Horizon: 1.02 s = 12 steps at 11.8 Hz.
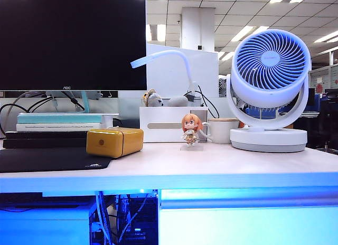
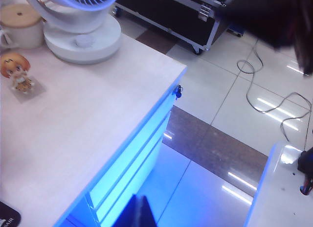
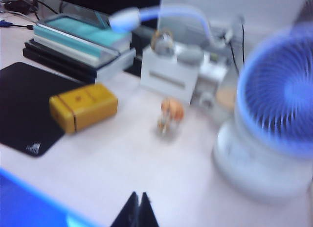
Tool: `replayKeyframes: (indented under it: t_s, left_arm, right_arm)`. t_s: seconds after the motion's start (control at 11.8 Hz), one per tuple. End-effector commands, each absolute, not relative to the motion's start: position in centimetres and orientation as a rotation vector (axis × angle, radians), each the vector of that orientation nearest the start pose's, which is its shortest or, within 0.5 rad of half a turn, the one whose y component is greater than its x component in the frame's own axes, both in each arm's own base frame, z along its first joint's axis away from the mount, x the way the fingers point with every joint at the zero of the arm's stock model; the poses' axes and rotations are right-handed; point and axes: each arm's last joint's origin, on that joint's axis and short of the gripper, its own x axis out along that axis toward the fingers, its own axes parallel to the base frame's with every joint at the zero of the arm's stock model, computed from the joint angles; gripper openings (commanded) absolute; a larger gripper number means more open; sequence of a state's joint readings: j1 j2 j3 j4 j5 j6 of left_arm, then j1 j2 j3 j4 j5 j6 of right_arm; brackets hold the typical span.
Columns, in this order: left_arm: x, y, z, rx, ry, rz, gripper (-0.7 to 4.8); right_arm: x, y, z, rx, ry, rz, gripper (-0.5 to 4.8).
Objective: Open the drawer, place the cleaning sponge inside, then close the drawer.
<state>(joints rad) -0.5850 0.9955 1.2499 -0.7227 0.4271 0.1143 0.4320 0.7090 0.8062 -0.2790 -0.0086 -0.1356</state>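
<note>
The drawer [image 1: 248,225] is the wide white front lit blue under the right half of the desk, and it looks shut. The left wrist view shows the same blue-lit drawer fronts [image 2: 128,164] below the desk's corner. My left gripper [image 2: 139,211] hangs in front of them over the floor, shut and empty. My right gripper [image 3: 138,198] is above the desktop near its front edge, almost shut, most likely on something thin; that view is blurred. The cleaning sponge is out of view. Neither gripper shows in the exterior view.
On the desk stand a golden-yellow box [image 1: 114,141], a small figurine [image 1: 191,130], a white mug [image 1: 222,130], a big white fan [image 1: 269,86], a tissue box [image 1: 171,124], a black mouse pad [image 1: 47,159] and stacked books [image 1: 53,130]. Cables [image 1: 129,218] hang under the desk.
</note>
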Motion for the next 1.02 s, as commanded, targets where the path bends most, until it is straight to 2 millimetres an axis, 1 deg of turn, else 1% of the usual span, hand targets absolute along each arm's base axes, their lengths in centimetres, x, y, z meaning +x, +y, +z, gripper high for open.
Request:
replayKeyframes:
  t_s: [0.08, 0.17, 0.25, 0.34, 0.42, 0.51, 0.59, 0.68, 0.76, 0.85, 0.93, 1.02]
  left_arm:
    - [13.5, -10.2, 41.1, 0.152, 0.371, -0.979, -0.05]
    - [13.0, -9.8, 41.3, 0.159, 0.352, -0.939, -0.05]
    - [11.4, -8.3, 41.7, 0.178, 0.295, -0.825, -0.05]
    - [10.4, -7.6, 41.2, 0.178, 0.273, -0.798, -0.05]
    - [9.9, -7.2, 40.8, 0.179, 0.268, -0.790, -0.05]
    - [8.6, -6.2, 39.1, 0.182, 0.252, -0.752, -0.05]
    - [8.0, -5.8, 38.4, 0.177, 0.225, -0.746, -0.05]
    - [7.2, -5.2, 37.1, 0.164, 0.168, -0.736, -0.05]
    - [6.9, -4.9, 35.6, 0.155, 0.141, -0.688, -0.05]
    - [6.9, -4.8, 34.9, 0.147, 0.147, -0.673, -0.05]
    - [7.2, -4.9, 33.0, 0.117, 0.136, -0.634, -0.05]
    - [7.7, -5.2, 31.6, 0.077, 0.091, -0.627, -0.05]
  right_arm:
    - [11.7, 5.3, 29.2, -0.081, 0.090, 0.397, -0.05]
    - [11.3, 5.0, 27.2, -0.076, 0.117, 0.372, -0.05]
    - [10.1, 4.2, 21.1, -0.010, 0.187, 0.288, -0.04]
    - [9.8, 4.0, 18.9, -0.009, 0.211, 0.266, 0.00]
    - [9.6, 3.9, 18.0, -0.013, 0.222, 0.258, 0.01]
    - [9.5, 3.7, 16.9, 0.004, 0.230, 0.216, -0.01]
    - [9.5, 3.7, 16.9, 0.003, 0.233, 0.212, 0.00]
    - [9.4, 3.7, 16.8, 0.004, 0.237, 0.223, 0.00]
    - [9.4, 3.7, 16.9, 0.003, 0.236, 0.217, 0.00]
    - [9.4, 3.7, 16.9, 0.004, 0.234, 0.216, 0.00]
    - [9.4, 3.7, 16.9, 0.004, 0.233, 0.216, 0.00]
    - [9.4, 3.7, 16.9, 0.003, 0.234, 0.216, 0.00]
